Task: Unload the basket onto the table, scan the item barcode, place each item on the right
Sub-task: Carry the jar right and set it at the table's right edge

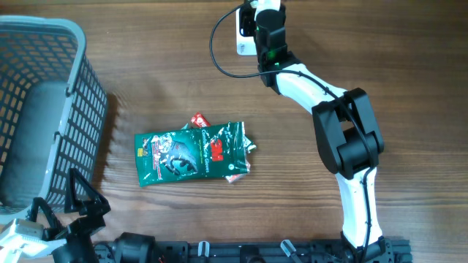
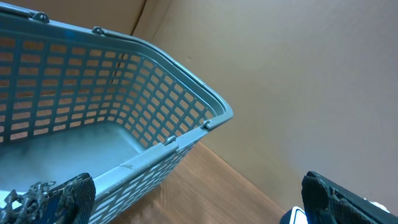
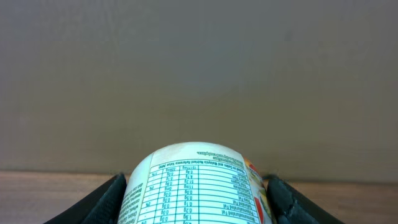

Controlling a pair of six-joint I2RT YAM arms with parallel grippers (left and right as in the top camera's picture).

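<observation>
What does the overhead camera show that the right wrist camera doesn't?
Only overhead: the grey basket, the green packet lying flat on the table, and the open left tool. Only right wrist: the nutrition table printed on the white container. Both: part of the right tool, and the table.

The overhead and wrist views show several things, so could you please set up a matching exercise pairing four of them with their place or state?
Things:
1. basket
2. green packet
3. white labelled container
4. left gripper

Places or states:
a. open, holding nothing, at the robot's edge of the table beside the basket
b. gripped between the fingers of the right gripper
c. standing at the left side of the table
d. lying flat in the middle of the table

Pairs: 1-c, 2-d, 3-b, 4-a
</observation>
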